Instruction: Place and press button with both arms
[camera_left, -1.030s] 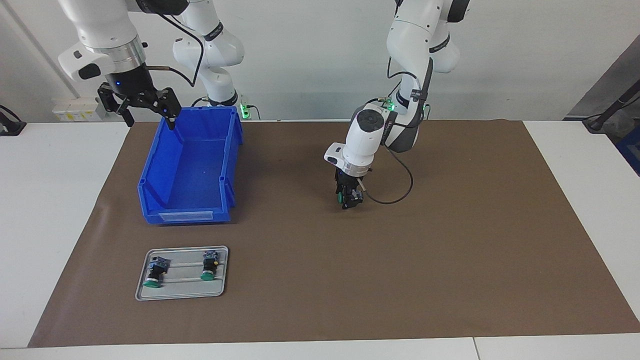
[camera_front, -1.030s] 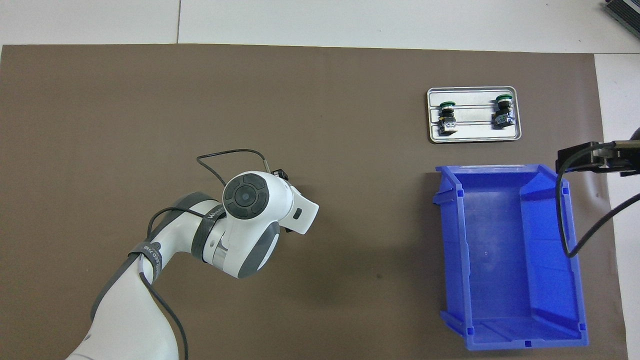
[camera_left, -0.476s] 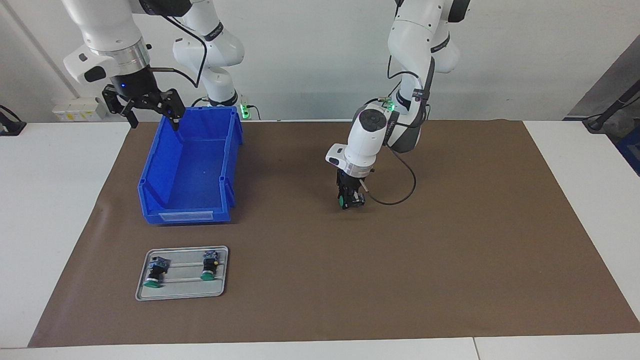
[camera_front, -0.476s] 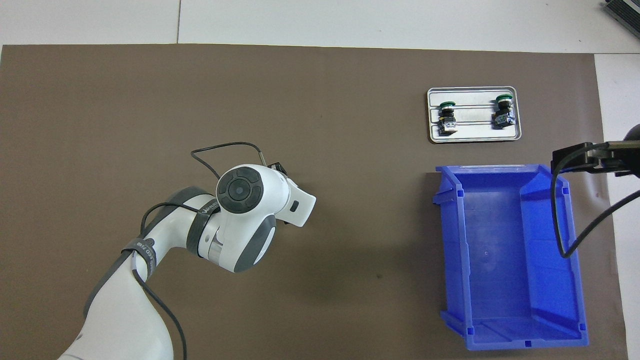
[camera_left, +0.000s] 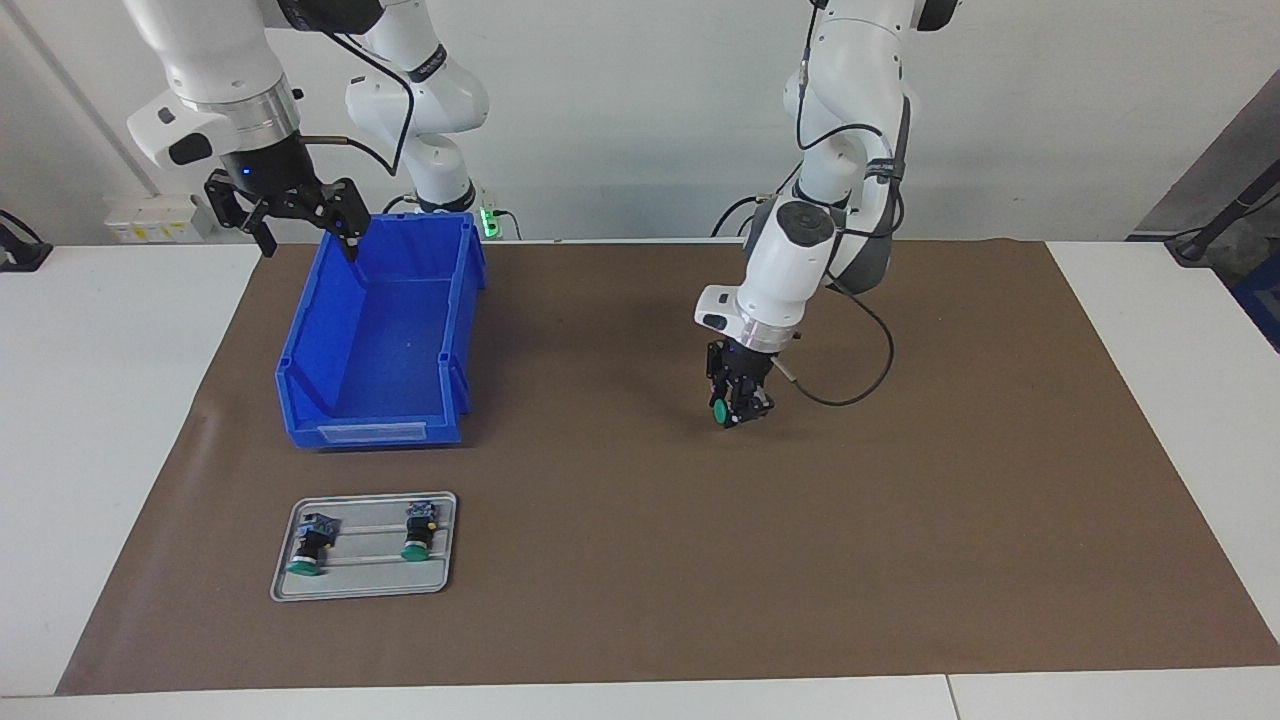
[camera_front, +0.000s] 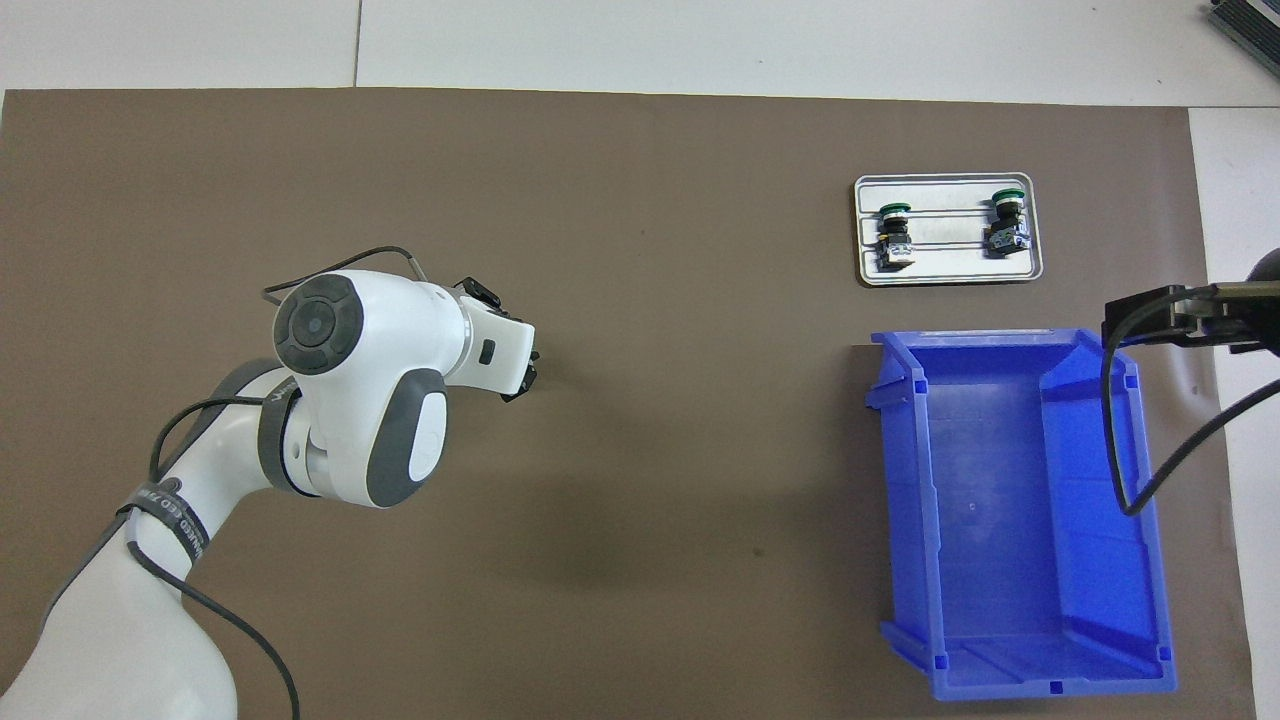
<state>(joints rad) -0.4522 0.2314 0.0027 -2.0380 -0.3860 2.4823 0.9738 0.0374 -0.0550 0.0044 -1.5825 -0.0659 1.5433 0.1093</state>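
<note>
One button (camera_left: 720, 410) is gripped in the left tool (camera_left: 737, 408) over the bare brown mat (camera_left: 900, 520). Two more buttons (camera_left: 304, 545) are laid on one grey tray (camera_left: 362, 585), beside one blue bin (camera_left: 375, 335). The right tool (camera_left: 300, 225) is held open over the bin's edge.

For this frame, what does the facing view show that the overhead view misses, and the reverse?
Only the facing view shows the green-capped button gripped in the left claw over the brown mat; both show the right claw above the blue bin. Only the overhead view shows the whole bin floor. Both show the bin, the mat and the grey tray holding two more buttons.
</note>
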